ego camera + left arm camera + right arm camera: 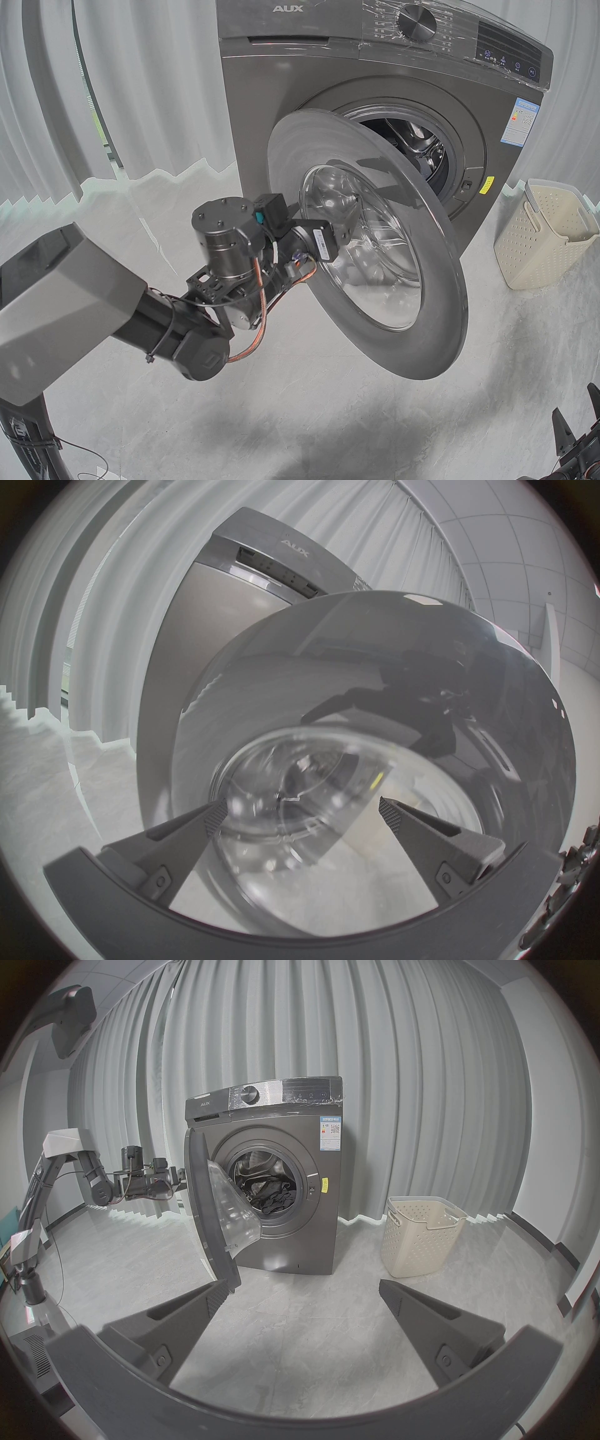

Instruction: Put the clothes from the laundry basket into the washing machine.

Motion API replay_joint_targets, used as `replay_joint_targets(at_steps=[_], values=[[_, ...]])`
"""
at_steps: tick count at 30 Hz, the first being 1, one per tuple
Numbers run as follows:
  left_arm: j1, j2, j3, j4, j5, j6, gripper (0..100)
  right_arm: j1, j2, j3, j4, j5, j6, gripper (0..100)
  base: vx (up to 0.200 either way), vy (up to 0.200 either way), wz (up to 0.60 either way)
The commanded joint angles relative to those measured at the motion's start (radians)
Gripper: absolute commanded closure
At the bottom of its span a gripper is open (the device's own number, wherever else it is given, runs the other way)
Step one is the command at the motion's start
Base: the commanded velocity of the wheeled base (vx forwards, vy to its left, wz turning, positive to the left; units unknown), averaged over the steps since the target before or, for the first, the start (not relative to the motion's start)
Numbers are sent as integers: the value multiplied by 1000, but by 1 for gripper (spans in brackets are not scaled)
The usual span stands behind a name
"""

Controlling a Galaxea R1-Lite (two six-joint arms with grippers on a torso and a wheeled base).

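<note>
My left gripper [301, 810], fingers apart and empty, faces the open door [400, 667] just ahead; dark clothes [270, 1192] lie in the washing machine [294, 1247] drum beyond it. Loading looks done; next, push it shut.

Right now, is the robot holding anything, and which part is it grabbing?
Nothing is held. The left gripper is open, facing the washing machine door without clamping it; the right gripper is open and empty.
</note>
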State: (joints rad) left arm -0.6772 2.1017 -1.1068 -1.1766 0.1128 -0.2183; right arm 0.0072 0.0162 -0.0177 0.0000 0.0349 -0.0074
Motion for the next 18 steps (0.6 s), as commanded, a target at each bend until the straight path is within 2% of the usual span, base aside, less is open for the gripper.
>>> replay_joint_targets(at_steps=[1,4,6,9,10,11,12,13,14,15,16,17,18], values=[[-13,-232,311,-11,-12,2,0,0,-15,16,0,0,-2,0,0,0,0],[-38,-371,487,-20,-12,7,0,0,-15,16,0,0,-2,0,0,0,0],[-53,-539,663,-17,-10,17,0,0,-15,16,0,0,-2,0,0,0,0],[-62,-703,808,3,-10,48,0,0,-15,16,0,0,-2,0,0,0,0],[-54,-790,891,12,-8,83,0,0,-15,16,0,0,-2,0,0,0,0],[-54,-790,891,12,-8,83,0,0,-15,16,0,0,-2,0,0,0,0],[-47,-891,984,28,-5,132,0,-1,-13,16,0,2,0,0,0,0,0],[-30,-951,1030,43,-1,160,0,-1,-13,16,0,2,0,0,0,0,0],[-30,-951,1030,43,-1,160,0,-1,-13,16,0,2,0,0,0,0,0],[27,-1043,1093,75,-1,191,0,-1,-13,16,0,3,3,0,0,0,0],[56,-1072,1105,87,-2,198,0,-3,-12,16,0,2,0,0,0,0,0],[108,-1123,1107,124,-4,198,0,-3,-12,16,0,2,-2,0,0,0,0],[108,-1123,1107,124,-4,198,0,-3,-12,16,0,2,-2,0,0,0,0]])
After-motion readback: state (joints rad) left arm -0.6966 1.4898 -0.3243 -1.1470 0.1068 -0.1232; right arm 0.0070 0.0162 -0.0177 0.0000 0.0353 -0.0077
